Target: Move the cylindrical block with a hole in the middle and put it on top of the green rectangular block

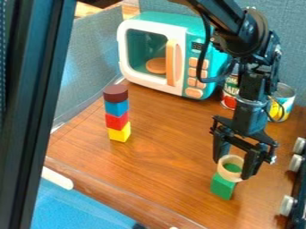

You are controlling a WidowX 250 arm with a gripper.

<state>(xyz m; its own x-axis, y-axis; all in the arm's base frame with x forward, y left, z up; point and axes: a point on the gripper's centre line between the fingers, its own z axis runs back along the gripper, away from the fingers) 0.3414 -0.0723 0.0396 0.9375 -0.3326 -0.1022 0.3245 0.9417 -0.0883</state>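
Observation:
The black gripper (234, 167) is low at the right of the camera view, open around the pale wooden cylindrical block (225, 174), one finger on either side of it. This ring-like block has its hole facing up, and green shows through the hole. Directly below it the green rectangular block (222, 186) stands on the wooden table. The ring's lower edge meets the green block's top; whether its full weight rests there I cannot tell.
Left of centre stands a stack (117, 120) of yellow, red, blue and dark brown blocks. A toy microwave (206, 91) and two cans (281, 103) are at the back. Silver knobs (287, 205) line the right edge; the table's front edge (119, 186) runs across the lower left.

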